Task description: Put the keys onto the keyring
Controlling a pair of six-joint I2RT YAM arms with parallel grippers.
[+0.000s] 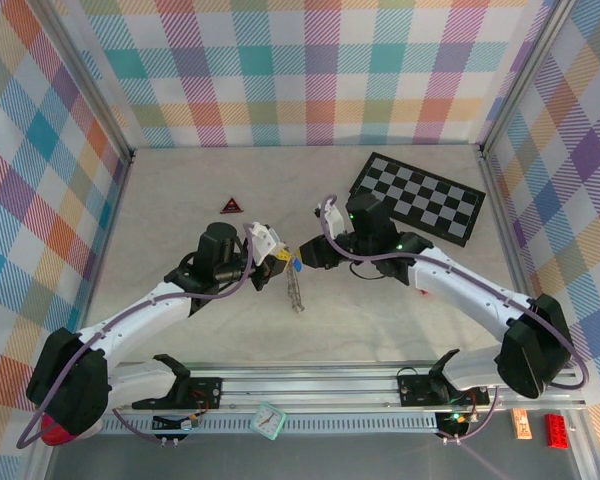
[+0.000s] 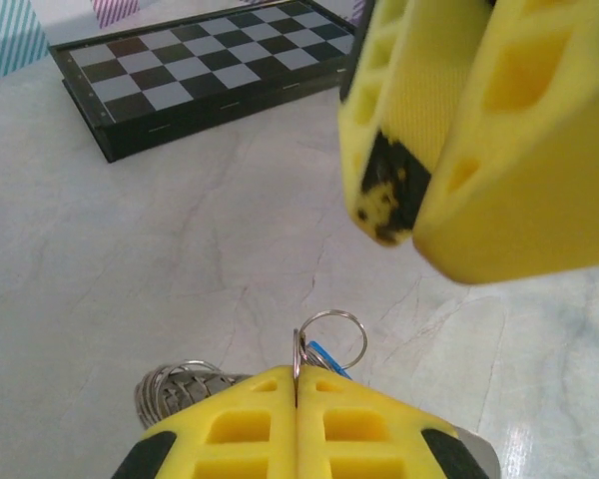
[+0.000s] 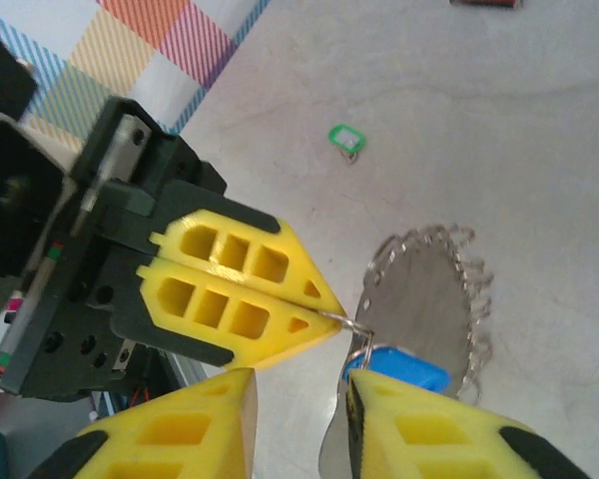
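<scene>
Just beside the keyring (image 3: 479,284), the left gripper (image 3: 331,311) pinched a small ring (image 2: 331,312) tight; the right gripper (image 3: 299,381) stood partly open, holding nothing.

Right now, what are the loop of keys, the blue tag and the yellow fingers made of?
The keyring and its keys look like metal: thin, silvery grey, glinting. The blue tag looks like smooth plastic, slightly glossy. The yellow fingers of the left hand look like matte plastic or firm foam, moulded with square holes; hard to tell which.
</scene>
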